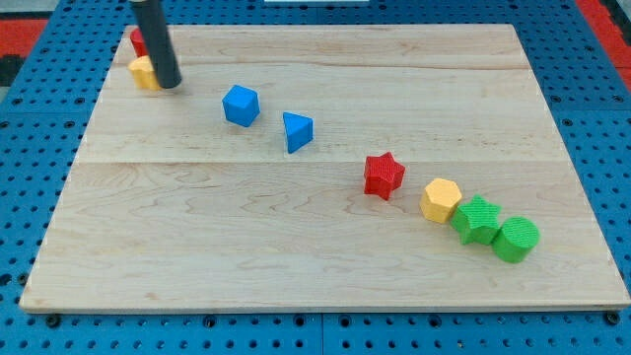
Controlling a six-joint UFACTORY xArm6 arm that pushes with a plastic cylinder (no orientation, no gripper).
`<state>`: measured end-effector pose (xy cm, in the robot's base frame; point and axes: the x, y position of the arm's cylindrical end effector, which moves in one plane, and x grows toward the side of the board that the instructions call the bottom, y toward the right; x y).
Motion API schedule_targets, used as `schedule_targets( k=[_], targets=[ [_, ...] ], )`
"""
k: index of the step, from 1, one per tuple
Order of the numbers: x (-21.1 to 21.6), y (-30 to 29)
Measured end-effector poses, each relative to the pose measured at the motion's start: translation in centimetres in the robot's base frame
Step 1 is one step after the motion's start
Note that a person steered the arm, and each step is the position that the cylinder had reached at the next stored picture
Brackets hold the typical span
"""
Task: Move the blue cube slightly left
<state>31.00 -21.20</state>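
Observation:
The blue cube (241,105) sits on the wooden board (296,247) in the upper left part. A blue triangular block (297,131) lies just to its right and a little lower. My rod comes down from the view's top left, and my tip (169,84) rests on the board well left of the blue cube, apart from it. The tip stands right beside a yellow block (144,73), whose right side it partly hides. A red block (138,41) shows behind the rod at the board's top left corner.
A red star (384,176) lies right of centre. Further right, a yellow hexagonal block (441,200), a green block (477,219) and a green cylinder (516,240) form a diagonal row toward the lower right. Blue pegboard surrounds the board.

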Motion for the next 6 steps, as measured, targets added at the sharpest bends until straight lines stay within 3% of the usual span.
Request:
schedule_targets(
  k=[3, 4, 6],
  targets=[
    [-0.4, 13.4],
    [1.3, 17.9],
    [6.1, 10.2]
  ],
)
